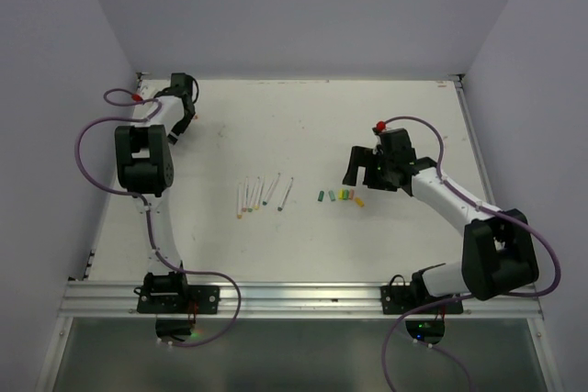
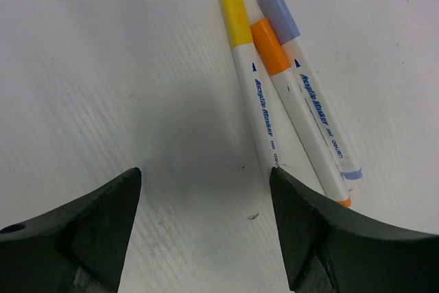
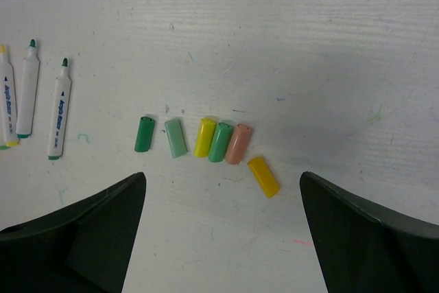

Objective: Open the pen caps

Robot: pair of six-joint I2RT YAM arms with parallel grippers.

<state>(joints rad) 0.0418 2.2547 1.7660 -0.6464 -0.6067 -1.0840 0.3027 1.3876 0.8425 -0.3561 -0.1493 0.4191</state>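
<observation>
Short coloured plastic caps (image 3: 219, 142) laid in row apart from bared white pens (image 3: 60, 108), marking finished work; capped markers (image 2: 295, 111) untouched. Left gripper (image 2: 204, 186), right gripper (image 3: 223, 183): jaws apart, empty.

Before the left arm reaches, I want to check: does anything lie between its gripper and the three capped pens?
Nothing visible does. Only bare table lies between the open left gripper and the capped pens.

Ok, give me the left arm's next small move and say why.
Probably shift the open left end effector sideways until it is centred over the yellow-capped pen. It hangs above bare table, while that pen, the nearest of three capped ones, lies off to one side.
</observation>
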